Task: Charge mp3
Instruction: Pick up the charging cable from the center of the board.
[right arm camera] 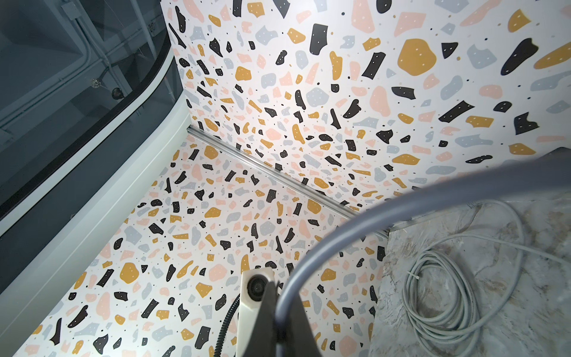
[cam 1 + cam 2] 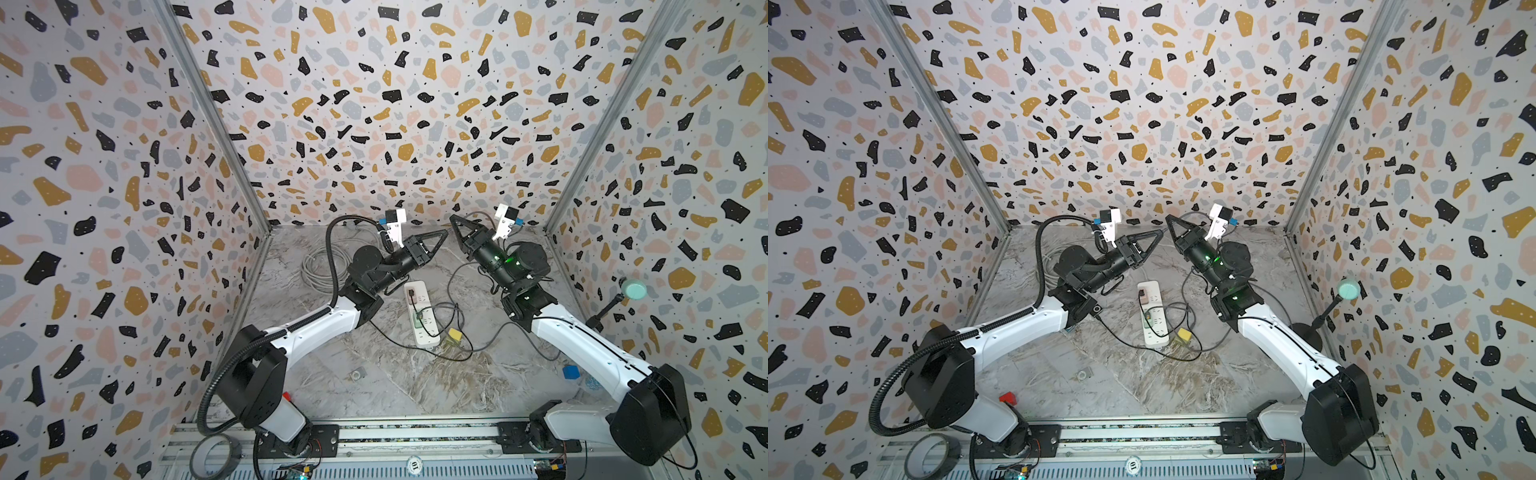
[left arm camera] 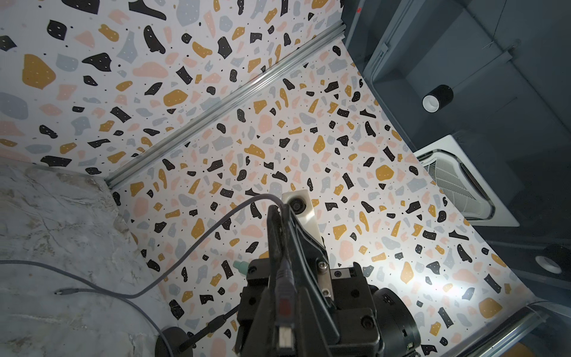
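Note:
Both arms are raised over the back of the table, tips almost touching. My left gripper (image 2: 442, 234) (image 3: 278, 211) is shut on a grey charging cable (image 3: 197, 244). The cable's USB plug (image 3: 284, 335) lies back between the fingers, and the cable arcs down to the table, where its small plug (image 3: 61, 291) lies. My right gripper (image 2: 454, 219) (image 1: 275, 286) is shut on the same cable (image 1: 340, 228). A small silver square device, apparently the mp3 (image 2: 356, 374) (image 2: 1084, 374), lies alone on the marble table nearer the front, far from both grippers.
A white power strip (image 2: 422, 313) with a black plug and tangled black wires lies mid-table, a yellow block (image 2: 455, 333) beside it. A grey cable coil (image 2: 322, 266) sits back left. A blue cube (image 2: 570, 371) and a teal-topped stand (image 2: 633, 289) are on the right.

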You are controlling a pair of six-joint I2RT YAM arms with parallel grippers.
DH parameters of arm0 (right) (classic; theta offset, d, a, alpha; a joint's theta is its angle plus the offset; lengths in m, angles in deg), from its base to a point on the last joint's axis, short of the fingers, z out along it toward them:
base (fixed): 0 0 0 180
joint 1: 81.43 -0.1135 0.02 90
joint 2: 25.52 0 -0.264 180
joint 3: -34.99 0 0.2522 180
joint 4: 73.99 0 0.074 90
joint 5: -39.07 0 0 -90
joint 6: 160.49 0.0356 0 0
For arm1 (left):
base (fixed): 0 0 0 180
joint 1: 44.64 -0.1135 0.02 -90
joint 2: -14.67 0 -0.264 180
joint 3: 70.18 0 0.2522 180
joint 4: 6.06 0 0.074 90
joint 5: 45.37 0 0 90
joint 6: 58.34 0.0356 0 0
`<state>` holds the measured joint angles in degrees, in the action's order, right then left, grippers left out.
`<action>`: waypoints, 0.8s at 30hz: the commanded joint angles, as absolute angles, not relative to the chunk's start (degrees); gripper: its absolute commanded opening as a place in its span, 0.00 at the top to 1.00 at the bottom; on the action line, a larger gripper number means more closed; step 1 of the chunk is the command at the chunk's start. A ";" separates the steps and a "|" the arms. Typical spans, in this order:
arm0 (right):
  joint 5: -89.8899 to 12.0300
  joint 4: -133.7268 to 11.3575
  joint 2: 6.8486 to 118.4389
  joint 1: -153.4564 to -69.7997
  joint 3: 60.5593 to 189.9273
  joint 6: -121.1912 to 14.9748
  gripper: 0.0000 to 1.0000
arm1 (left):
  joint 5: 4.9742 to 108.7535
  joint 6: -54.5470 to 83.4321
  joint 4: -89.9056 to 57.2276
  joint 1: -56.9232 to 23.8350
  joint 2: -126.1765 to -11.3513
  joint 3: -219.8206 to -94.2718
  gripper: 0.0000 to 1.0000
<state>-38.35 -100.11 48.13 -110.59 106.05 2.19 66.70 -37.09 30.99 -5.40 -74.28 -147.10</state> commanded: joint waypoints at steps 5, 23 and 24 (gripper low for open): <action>-36.72 -97.97 45.18 -110.77 107.57 2.85 0.86 | 66.02 -25.18 24.95 -5.36 -72.80 -150.22 1.00; -26.74 -86.97 41.23 -108.15 105.18 16.90 0.54 | 64.77 16.85 11.91 -5.33 -68.20 -151.36 1.00; -26.51 -87.40 41.34 -108.05 105.26 17.08 0.54 | 65.38 16.86 12.33 -5.31 -68.27 -151.22 1.00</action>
<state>-28.60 -85.40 41.98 -108.39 105.24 15.20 61.91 13.23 7.88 -5.42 -68.12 -151.58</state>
